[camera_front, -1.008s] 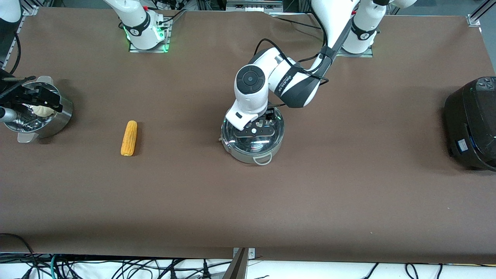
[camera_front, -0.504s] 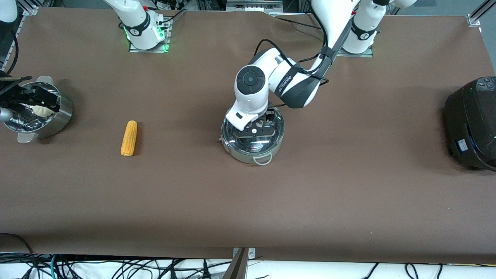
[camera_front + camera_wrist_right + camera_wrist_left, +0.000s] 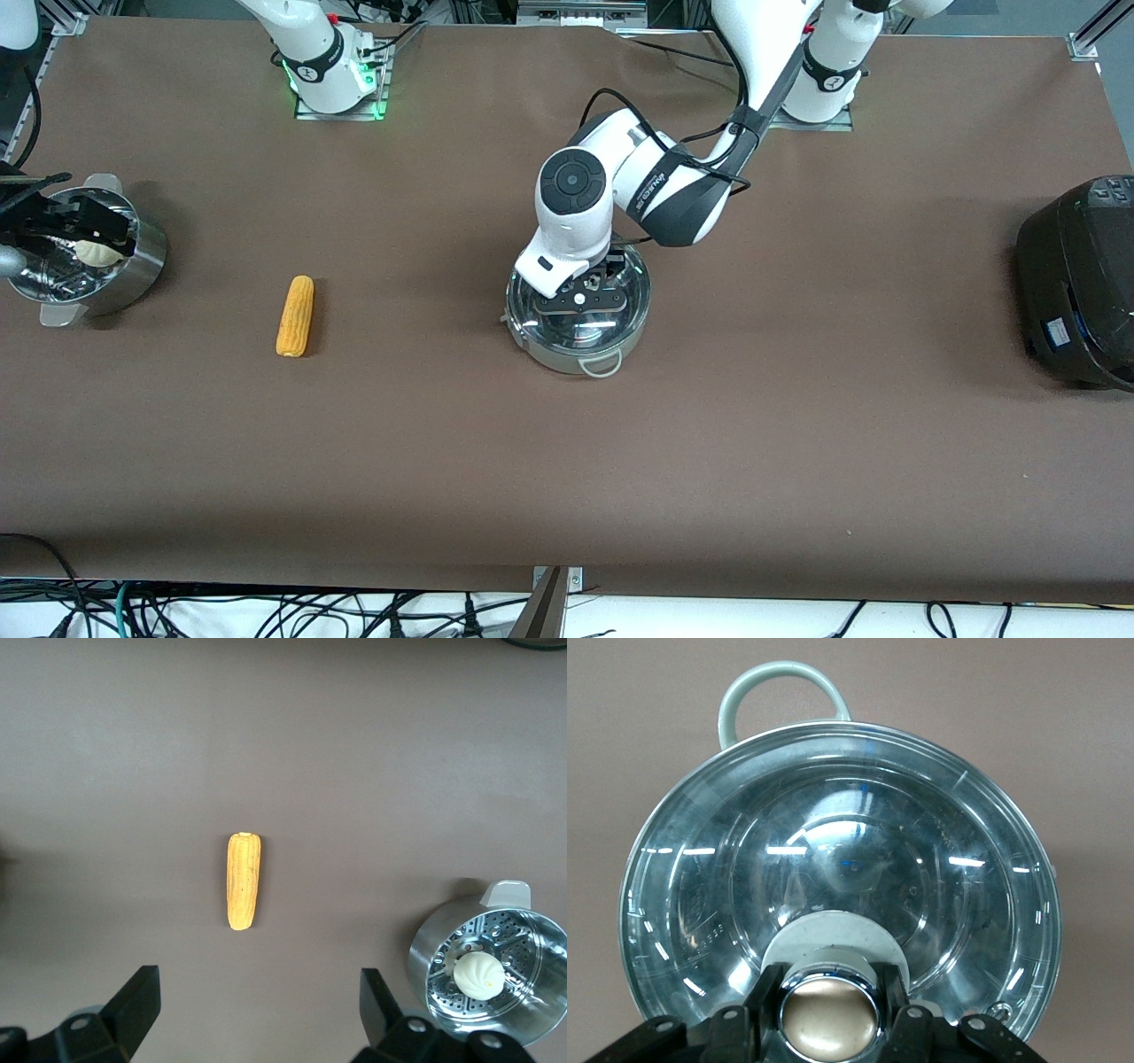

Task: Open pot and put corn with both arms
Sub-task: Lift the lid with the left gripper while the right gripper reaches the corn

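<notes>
We see left gripper (image 3: pixel 830 1014) clenched on lid knob (image 3: pixel 830 1020) of pot (image 3: pixel 578 312), clear only from left wrist view. Right gripper (image 3: pixel 257 1010), fingers spread, hangs high over table (image 3: pixel 797 425); right wrist view shows corn (image 3: pixel 243 881), steamer pot (image 3: pixel 489 970).

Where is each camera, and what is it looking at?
Front view: high across the table, facing both bases; shows both arms, the pot, the corn.
Left wrist view: on the left arm, looking down on the glass lid; the left end effector is shut on the knob.
Right wrist view: on the right arm, above the corn and steamer pot; open right end effector shows.
Shared: front and right wrist views both show the corn.
</notes>
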You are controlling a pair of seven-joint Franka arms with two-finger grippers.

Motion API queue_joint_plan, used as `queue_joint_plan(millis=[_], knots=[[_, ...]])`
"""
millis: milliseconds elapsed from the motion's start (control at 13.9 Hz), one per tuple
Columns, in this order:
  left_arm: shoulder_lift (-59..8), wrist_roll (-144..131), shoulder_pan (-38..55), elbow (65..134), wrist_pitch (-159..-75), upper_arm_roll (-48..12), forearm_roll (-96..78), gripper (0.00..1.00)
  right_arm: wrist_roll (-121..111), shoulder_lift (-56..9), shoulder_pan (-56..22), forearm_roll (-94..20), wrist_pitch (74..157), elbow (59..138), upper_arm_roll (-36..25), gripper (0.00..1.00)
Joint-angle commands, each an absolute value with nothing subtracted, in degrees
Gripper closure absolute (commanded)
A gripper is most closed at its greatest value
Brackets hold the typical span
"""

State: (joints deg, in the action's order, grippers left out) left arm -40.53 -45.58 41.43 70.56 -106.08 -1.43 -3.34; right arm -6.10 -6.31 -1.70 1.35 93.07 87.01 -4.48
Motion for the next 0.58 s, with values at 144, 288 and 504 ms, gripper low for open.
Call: queue_joint_plan(millis=[144,288,504], knots=[[-35.61,-45.70,38.68,70.22,-103.02,-0.53,-5.53,0.79,-6.50,-5.89,-1.49,0.35,92.20,86.22,-4.39,0.00],[-32.97,-44.92,35.09,69.79,-99.16,-0.53,-7.47,0.79,-6.42,-6.06,-1.67,0.26,92.20,86.39,-4.13,0.00],[-29.63,-44.74,32.35,69.78,-94.76,-0.09,-6.33,0.79,-6.42,-6.50,-2.02,0.35,92.11,86.83,-3.96,0.00]])
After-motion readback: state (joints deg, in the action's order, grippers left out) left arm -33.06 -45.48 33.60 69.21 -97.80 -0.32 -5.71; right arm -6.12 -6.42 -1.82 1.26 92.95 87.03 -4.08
